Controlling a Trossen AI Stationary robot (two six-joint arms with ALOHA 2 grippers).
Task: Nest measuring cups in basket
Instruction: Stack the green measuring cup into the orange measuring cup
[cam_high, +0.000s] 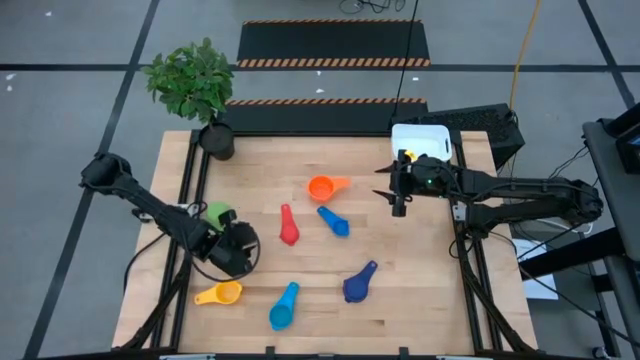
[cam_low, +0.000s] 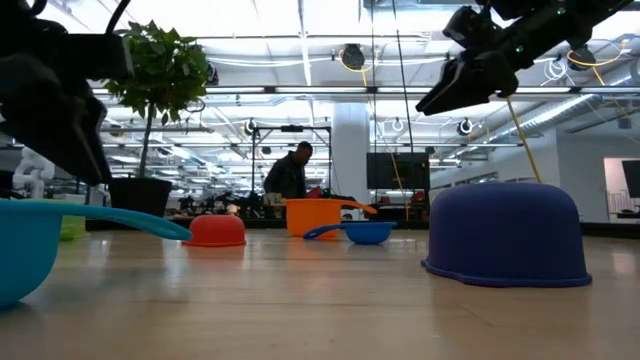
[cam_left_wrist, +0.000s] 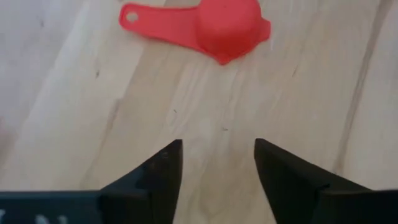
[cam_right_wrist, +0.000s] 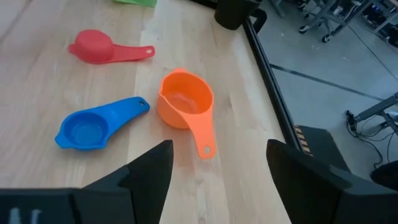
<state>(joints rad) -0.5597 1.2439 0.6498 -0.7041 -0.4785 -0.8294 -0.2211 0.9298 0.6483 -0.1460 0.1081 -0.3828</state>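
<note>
Seven cups, counting a green one at the left, partly under the left arm: all loose on the surface (cam_high: 420, 290), none in the basket yet.
Left claw (cam_high: 238, 250): low over the surface at the left, fingers spread with bare wood between them, holding nothing; its wrist view faces the red cup.
Yellow cup (cam_high: 221, 293): near the front edge, just in front of the left claw.
Light blue cup (cam_high: 284, 305): front centre, handle pointing away from the front edge.
Red cup (cam_high: 289, 226): centre-left, bowl down, handle toward the far side.
Orange cup (cam_high: 326, 186): centre, upright, the largest-looking bowl, its handle pointing toward the right claw.
Medium blue cup (cam_high: 334, 222): just in front of the orange one, upright, close beside it but apart.
Dark blue cup (cam_high: 359, 283): front right of centre, bowl down.
Right claw (cam_high: 399, 187): raised above the surface near the basket, fingers wide apart and empty, aimed at the orange cup.
Basket (cam_high: 417, 136): white, at the far right edge, partly under the right arm.
Handling: the cups look light, stiff and smooth, likely to skid or tip if nudged; the flat handle, or a bowl rim pinched across the wall, seems the safest hold.
Nesting: biggest probably goes in first, so the orange cup looks like the sensible start.
</note>
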